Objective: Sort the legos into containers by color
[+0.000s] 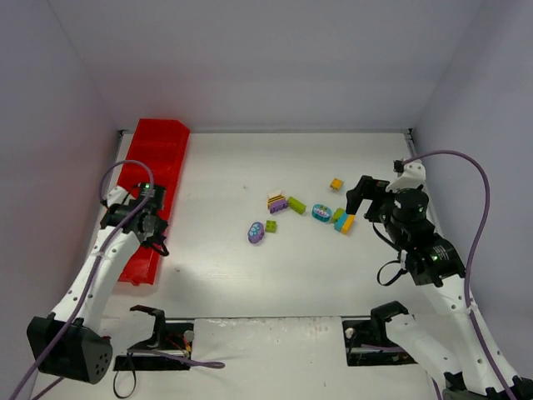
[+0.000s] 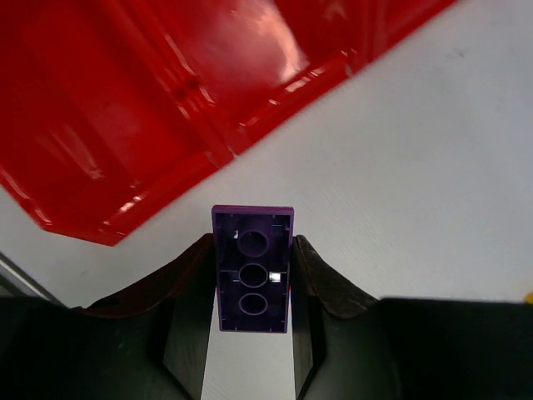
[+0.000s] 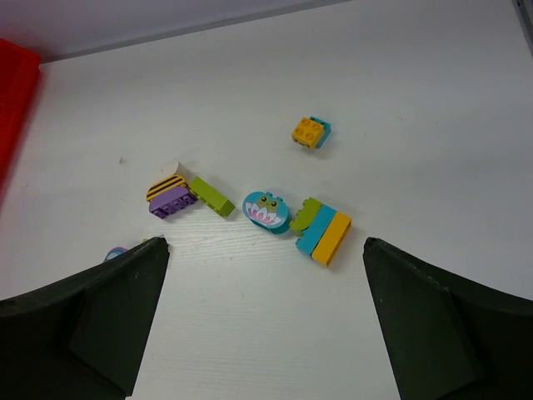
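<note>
The left end effector point(image 2: 252, 246) is gripping a purple brick point(image 2: 252, 271) by its long sides, near the red tray point(image 2: 125, 100); it is seeming light, stiff, slippery; the right end effector point(image 3: 265, 250) is hanging open.

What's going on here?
Left gripper is shut on a purple brick, right beside the red tray, not yet in a compartment. Right gripper is open above the loose bricks in the middle of the table, holding nothing. The tray compartments in view look empty.
</note>
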